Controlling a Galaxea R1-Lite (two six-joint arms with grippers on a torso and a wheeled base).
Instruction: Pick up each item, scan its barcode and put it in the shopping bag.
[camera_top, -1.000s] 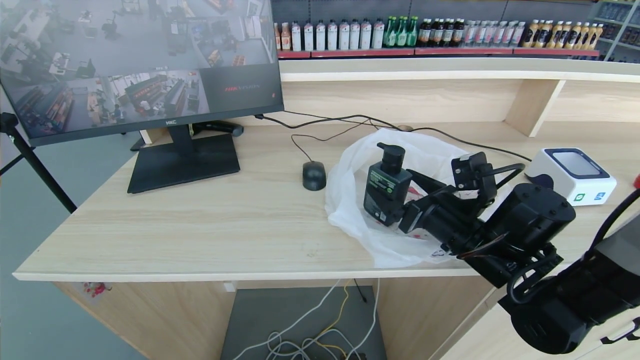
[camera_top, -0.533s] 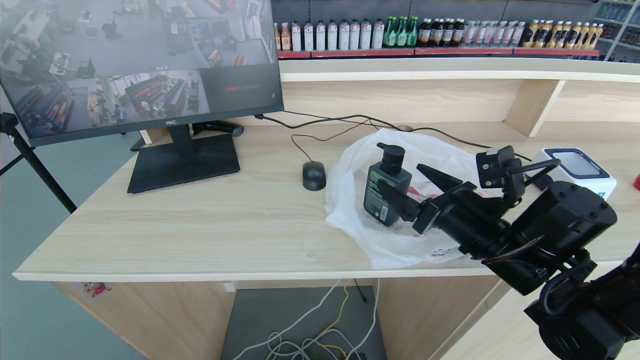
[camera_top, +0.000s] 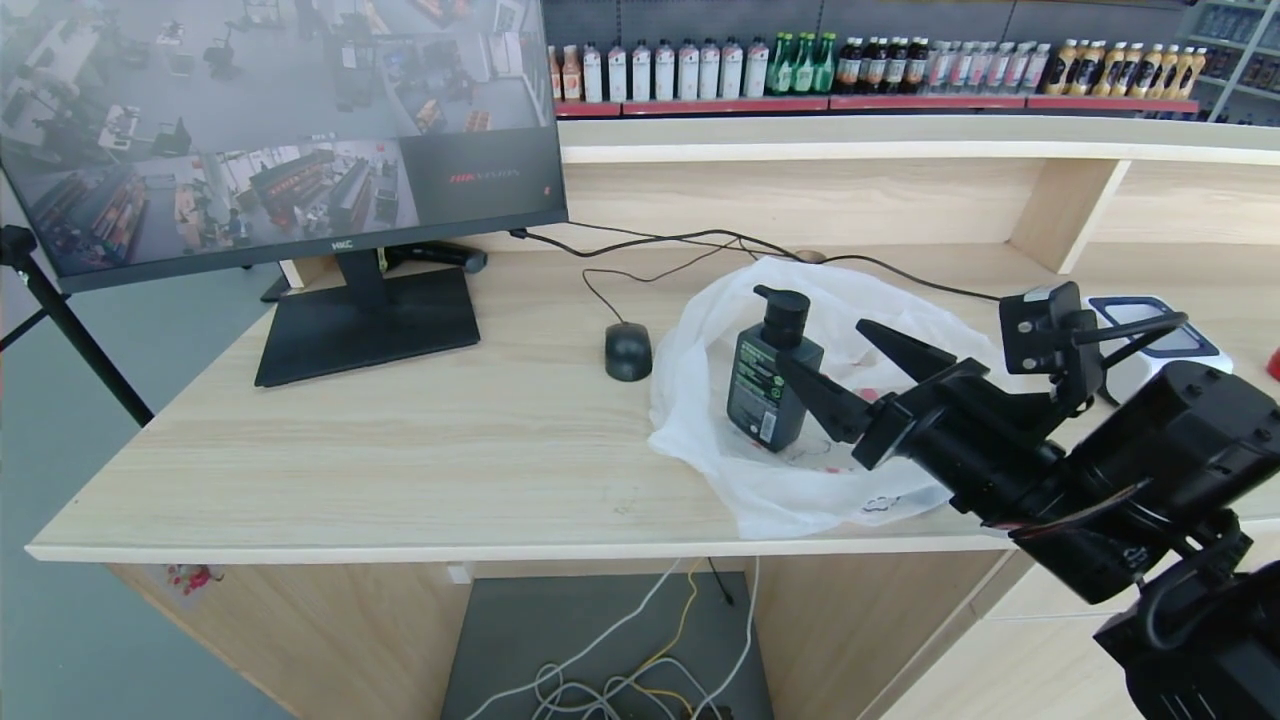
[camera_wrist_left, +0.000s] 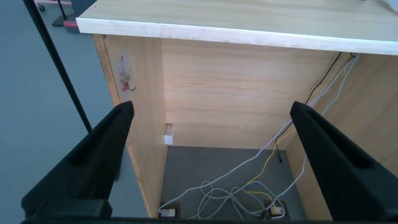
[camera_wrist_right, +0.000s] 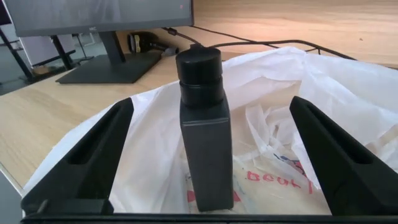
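A dark green pump bottle (camera_top: 772, 372) stands upright on the white shopping bag (camera_top: 760, 480), which lies spread on the wooden counter. My right gripper (camera_top: 845, 372) is open just to the right of the bottle, its fingers apart and holding nothing. In the right wrist view the bottle (camera_wrist_right: 205, 134) stands between the two spread fingers (camera_wrist_right: 84, 155), a short way ahead, with the bag (camera_wrist_right: 280, 112) around it. My left gripper (camera_wrist_left: 211, 155) is open below the counter edge, facing the space under the desk. The white barcode scanner (camera_top: 1150, 335) sits at the counter's right, partly behind my right arm.
A monitor (camera_top: 270, 130) on a black stand occupies the counter's left, with a black mouse (camera_top: 628, 351) and cables (camera_top: 700, 245) beside the bag. A raised wooden shelf (camera_top: 900, 150) runs along the back. Loose wires (camera_wrist_left: 249, 186) lie under the desk.
My right gripper drew back to the right. The bottle still stands on the bag.
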